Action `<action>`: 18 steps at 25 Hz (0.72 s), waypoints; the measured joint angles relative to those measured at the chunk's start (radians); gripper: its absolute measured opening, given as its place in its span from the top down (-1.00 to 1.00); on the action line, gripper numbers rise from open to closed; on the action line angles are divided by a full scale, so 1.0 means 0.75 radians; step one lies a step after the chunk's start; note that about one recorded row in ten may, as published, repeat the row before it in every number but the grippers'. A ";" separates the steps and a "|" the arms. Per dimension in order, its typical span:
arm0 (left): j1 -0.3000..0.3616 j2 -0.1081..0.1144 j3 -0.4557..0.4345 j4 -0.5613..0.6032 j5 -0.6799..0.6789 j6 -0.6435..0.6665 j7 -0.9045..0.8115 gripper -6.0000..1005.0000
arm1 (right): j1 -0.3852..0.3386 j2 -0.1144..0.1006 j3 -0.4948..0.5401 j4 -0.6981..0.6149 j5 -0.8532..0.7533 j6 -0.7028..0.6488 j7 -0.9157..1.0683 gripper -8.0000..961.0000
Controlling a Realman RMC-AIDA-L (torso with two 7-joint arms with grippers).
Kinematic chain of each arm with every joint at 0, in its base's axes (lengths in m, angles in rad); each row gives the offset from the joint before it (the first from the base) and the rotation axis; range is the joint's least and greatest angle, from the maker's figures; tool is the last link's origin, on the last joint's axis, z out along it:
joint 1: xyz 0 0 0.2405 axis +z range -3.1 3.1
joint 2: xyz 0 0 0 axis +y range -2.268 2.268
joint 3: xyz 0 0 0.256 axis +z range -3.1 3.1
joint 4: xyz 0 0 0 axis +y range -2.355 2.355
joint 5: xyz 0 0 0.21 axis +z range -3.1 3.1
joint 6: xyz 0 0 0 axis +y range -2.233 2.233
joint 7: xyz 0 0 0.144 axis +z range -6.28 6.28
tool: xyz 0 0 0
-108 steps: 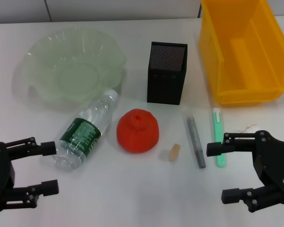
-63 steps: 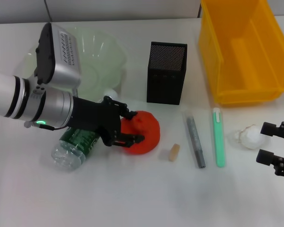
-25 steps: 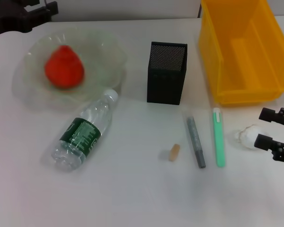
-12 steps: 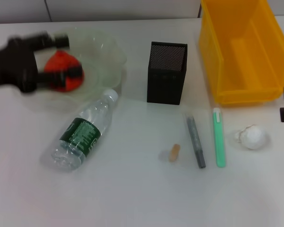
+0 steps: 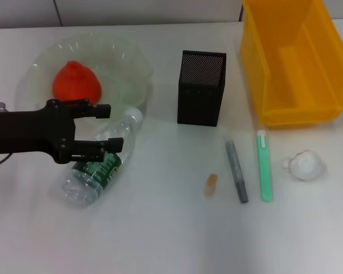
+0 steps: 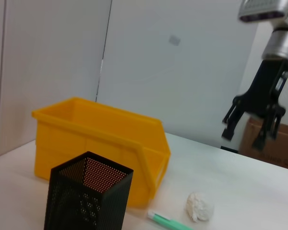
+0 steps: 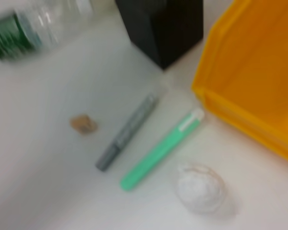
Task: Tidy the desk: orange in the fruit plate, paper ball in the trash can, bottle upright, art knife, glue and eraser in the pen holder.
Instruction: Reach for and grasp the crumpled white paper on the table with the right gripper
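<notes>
From the head camera, the left tool reaches in from the left edge of the table, fingers spread wide, one above and one across the lying water bottle, not clamped on it. The orange sits in the pale-green fruit plate near the far left corner. The black mesh pen holder stands mid-table, the yellow trash can at the far right corner. Toward the near edge lie the tan eraser, a grey pen-like stick, a green stick and the paper ball. Over to the left wrist camera: pen holder up front, trash can just behind, paper ball beside a green tip, and the right tool hanging high above the table, fingers parted. Right wrist camera: paper ball just beside the green stick, grey stick, eraser, bottle blurred.
</notes>
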State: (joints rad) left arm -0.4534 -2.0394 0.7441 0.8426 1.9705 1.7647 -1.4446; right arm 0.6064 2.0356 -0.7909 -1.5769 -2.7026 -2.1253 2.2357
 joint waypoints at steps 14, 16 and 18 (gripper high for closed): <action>0.001 -0.015 0.014 -0.033 0.011 -0.016 0.006 -0.64 | 0.120 0.060 -0.400 0.559 -0.108 0.552 0.057 -0.62; 0.002 -0.015 0.014 -0.033 0.011 -0.016 0.006 -0.64 | 0.138 0.060 -0.424 0.621 -0.093 0.584 0.050 -0.57; 0.005 -0.016 0.013 -0.034 0.011 -0.016 0.006 -0.64 | 0.145 0.060 -0.431 0.642 -0.090 0.595 0.049 -0.39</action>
State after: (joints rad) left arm -0.4495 -2.0517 0.7541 0.8173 1.9789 1.7531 -1.4404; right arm 0.7147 2.0808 -1.1144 -1.0955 -2.7700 -1.6788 2.2725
